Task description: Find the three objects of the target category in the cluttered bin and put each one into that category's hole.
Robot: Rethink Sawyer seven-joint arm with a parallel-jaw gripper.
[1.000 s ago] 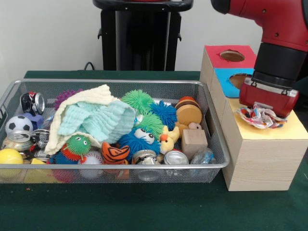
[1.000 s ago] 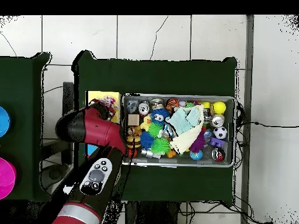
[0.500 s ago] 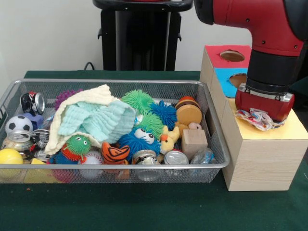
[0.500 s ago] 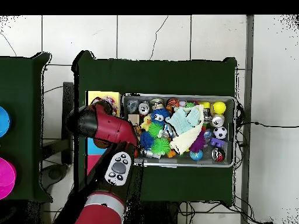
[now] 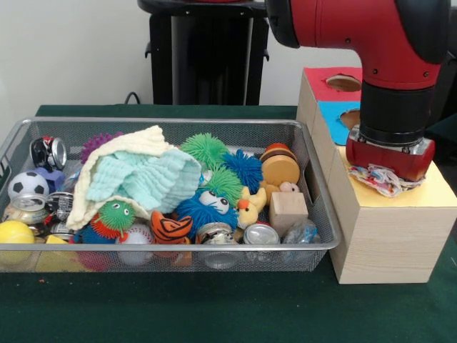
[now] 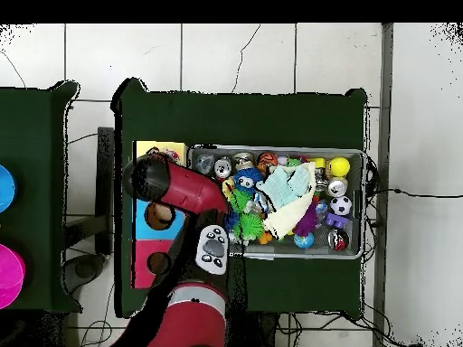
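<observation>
At the right of the front view, a crumpled white cloth [image 5: 386,179] with coloured dots lies on the yellow top of a pale wooden box [image 5: 389,236], bunched under the red arm's pincer [image 5: 388,168]; whether the pincer grips it cannot be told. The box stands on a dark green tabletop [image 5: 214,307] beside a wire basket [image 5: 318,214] of toys, before a pale wall [image 5: 71,50].

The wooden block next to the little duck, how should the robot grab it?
Probably from straight above, gripping its two flat upright sides. The wooden block stands upright near the wire bin's right wall, top face clear. The duck crowds one side, so closing across the other pair of faces looks easier.
</observation>
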